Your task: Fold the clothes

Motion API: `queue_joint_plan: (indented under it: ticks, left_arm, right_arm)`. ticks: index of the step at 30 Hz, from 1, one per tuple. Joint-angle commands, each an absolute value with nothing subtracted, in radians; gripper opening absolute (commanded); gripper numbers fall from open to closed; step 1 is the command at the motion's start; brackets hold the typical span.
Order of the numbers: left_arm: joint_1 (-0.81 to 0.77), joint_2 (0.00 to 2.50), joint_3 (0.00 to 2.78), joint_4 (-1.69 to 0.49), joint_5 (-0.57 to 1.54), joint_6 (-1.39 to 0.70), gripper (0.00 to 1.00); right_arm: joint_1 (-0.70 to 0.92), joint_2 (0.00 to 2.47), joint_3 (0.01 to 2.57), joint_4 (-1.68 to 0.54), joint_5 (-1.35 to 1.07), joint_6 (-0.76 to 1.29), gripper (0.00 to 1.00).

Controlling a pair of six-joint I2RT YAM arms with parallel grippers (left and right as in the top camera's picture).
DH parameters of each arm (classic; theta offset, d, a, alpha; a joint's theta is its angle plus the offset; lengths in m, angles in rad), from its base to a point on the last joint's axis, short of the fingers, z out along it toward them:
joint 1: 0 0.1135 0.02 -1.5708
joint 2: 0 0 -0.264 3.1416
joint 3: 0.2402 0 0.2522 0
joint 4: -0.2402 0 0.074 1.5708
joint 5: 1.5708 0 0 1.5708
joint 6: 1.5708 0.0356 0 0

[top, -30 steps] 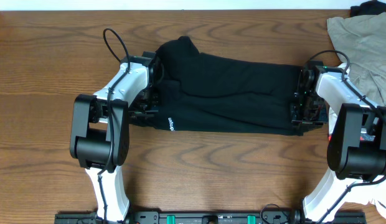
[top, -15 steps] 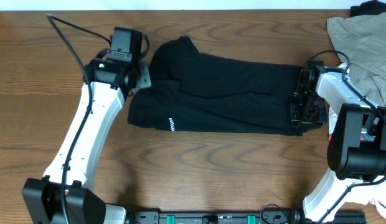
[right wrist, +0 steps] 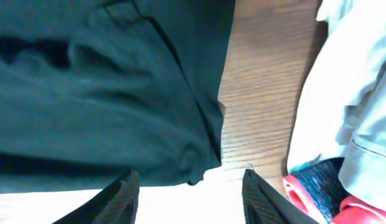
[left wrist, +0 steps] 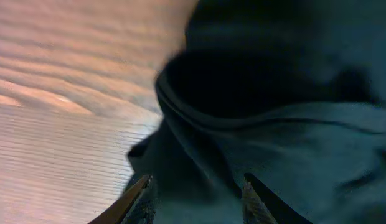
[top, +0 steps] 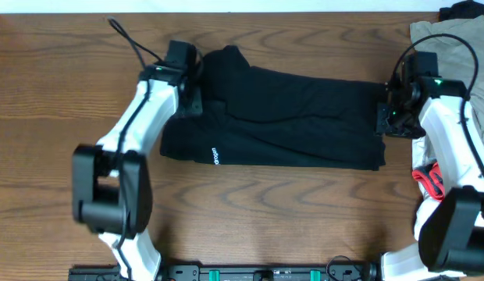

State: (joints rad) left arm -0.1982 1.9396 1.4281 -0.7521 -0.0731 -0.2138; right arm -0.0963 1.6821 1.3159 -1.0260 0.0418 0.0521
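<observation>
Long black garment flat across desk. At upper-left end, left pincer parted; at right end, right pincer parted, near beige garment.

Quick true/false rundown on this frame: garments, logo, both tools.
The black garment lies stretched left to right on the table. True.
Its logo sits at the right end. False: it is near the left end, by the near edge.
A beige garment lies at the far right corner. True.
The right tool grips the red item. False: it is open over the black garment's right end; the red item lies apart.
The left tool is open at the garment's far left corner. True.
</observation>
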Motion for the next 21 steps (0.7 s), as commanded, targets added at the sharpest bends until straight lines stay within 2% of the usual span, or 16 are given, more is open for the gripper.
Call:
queue_joint_plan:
  ticks: [1, 7, 10, 14, 17, 21]
  left_arm:
    - [-0.199, 1.996, 1.430, -0.761, -0.060, -0.203, 0.45]
    - [-0.199, 2.086, 1.430, -0.816, -0.060, -0.203, 0.45]
    - [-0.199, 2.103, 1.430, -0.918, -0.059, -0.204, 0.49]
    - [-0.200, 2.104, 1.430, -1.055, -0.059, -0.237, 0.49]
    - [-0.199, 2.103, 1.431, -1.092, -0.060, -0.237, 0.44]
    - [-0.199, 2.074, 1.444, -1.071, -0.061, -0.235, 0.44]
  right_arm:
    - [-0.104, 1.670, 1.331, -1.032, 0.021, 0.044, 0.52]
    - [-0.104, 1.670, 1.330, -1.049, 0.014, 0.043, 0.52]
    - [-0.104, 1.670, 1.330, -1.058, 0.014, 0.043, 0.52]
    - [-0.104, 1.670, 1.330, -1.061, 0.014, 0.043, 0.52]
    - [-0.104, 1.670, 1.330, -1.058, 0.014, 0.043, 0.52]
    - [-0.104, 1.670, 1.330, -1.058, 0.014, 0.039, 0.52]
